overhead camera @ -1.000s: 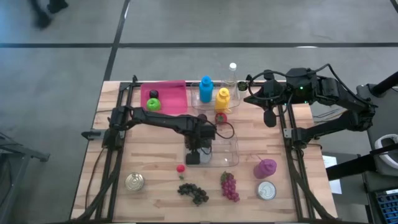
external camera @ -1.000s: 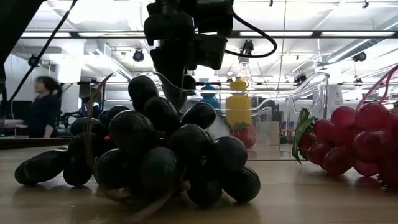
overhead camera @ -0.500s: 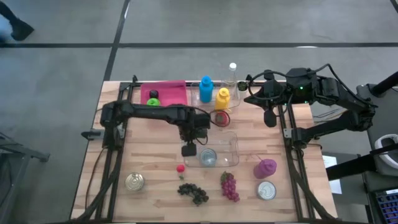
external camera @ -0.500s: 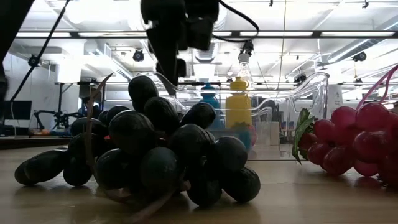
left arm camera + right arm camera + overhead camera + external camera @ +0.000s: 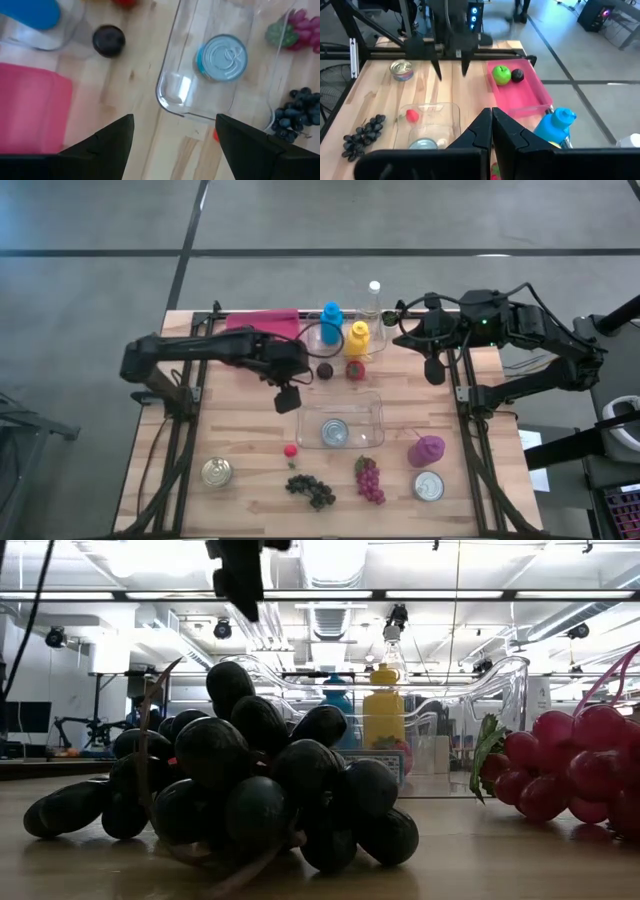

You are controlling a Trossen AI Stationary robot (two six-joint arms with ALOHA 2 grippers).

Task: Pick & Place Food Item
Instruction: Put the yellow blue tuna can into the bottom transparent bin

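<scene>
Clear tray (image 5: 372,408) mid-tabletop holds one blue-lidded can (image 5: 335,432) (upright). Pink bin (image 5: 520,92) holds a green apple (image 5: 502,75) and dark fruit (image 5: 517,75). Left pincer (image 5: 288,399) spread, empty; right pincer (image 5: 491,125) pressed together.

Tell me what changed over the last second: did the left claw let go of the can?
Yes. The left claw, open, has lifted out of the clear container and pulled back toward the pink tray, leaving the blue-labelled can standing inside. The right claw stayed shut, parked at the table's far right. The grapes, bottles and other cans are unmoved.
</scene>
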